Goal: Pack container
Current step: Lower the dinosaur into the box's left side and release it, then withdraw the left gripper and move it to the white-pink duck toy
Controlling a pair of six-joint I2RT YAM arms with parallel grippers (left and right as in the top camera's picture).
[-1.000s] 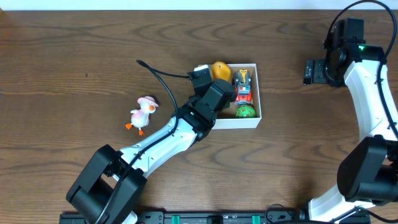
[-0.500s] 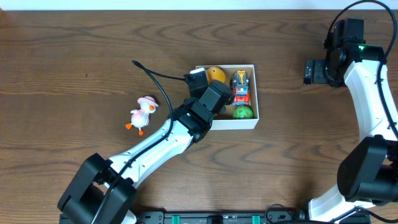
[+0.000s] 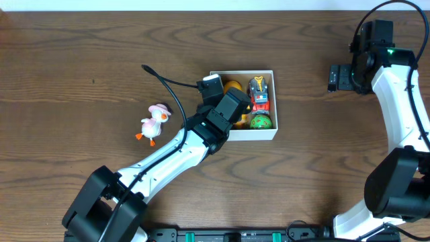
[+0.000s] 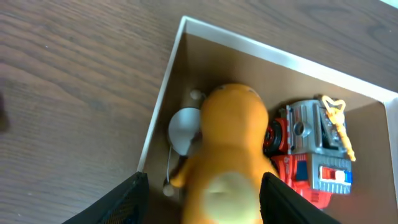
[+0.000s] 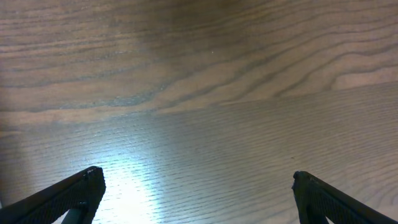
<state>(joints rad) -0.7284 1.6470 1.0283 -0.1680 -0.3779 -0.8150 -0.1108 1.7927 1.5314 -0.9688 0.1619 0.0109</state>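
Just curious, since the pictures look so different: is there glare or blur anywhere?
Right wrist view: a bright patch of glare on the table, lower left. Left wrist view: the orange toy fills the middle, soft and out of focus; the red toy car beside it looks sharper. Overhead view: evenly lit and sharp, no strong glare.

The dark brown wooden table (image 3: 80,60) has pronounced grain and a low satin sheen, flaring to a pale glare patch in the right wrist view; small square container (image 3: 252,133), thin smooth white walls, matt tan cardboard inside; orange rounded toy (image 4: 233,149), smooth, matt, plastic-looking; red and silver toy vehicle (image 4: 314,149), glossy plastic with metallic-looking silver panels; green ball (image 3: 261,122), shiny; pink and white duck toy (image 3: 153,123), material not discernible; left arm (image 3: 175,156), smooth white casing, matt black parts.
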